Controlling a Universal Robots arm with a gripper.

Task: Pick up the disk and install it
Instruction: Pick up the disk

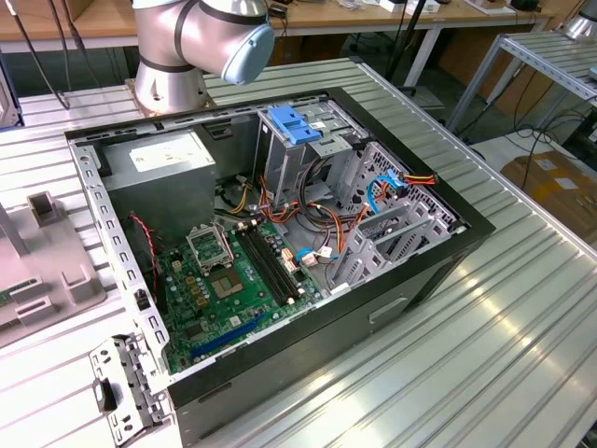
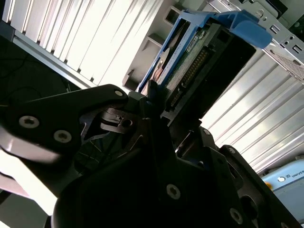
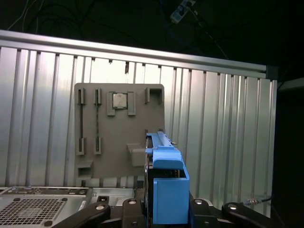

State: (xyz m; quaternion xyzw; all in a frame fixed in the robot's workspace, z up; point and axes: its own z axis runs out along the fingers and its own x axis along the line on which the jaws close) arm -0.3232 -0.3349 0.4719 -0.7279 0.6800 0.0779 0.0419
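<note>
Ribbed aluminium tabletop (image 1: 522, 317), bright glare stripes along the slats. Wooden workbench (image 1: 373, 21) behind, on white legs. Metal-frame rack (image 1: 550, 51) at the exterior view's right (cardboard box (image 1: 550, 177) on the pale floor (image 1: 490, 149) beside it).

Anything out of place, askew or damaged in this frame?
Nothing stands out. The gripper holds the disk by its blue-railed end, not visibly skewed; the open computer case shows no damage or spills.

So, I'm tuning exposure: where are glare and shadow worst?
Second wrist view: the ribbed aluminium table blows out white, leaving the black gripper and its blue-railed silver disk in shadow. Exterior view: mild sheen on the table; first wrist view: even.
</note>
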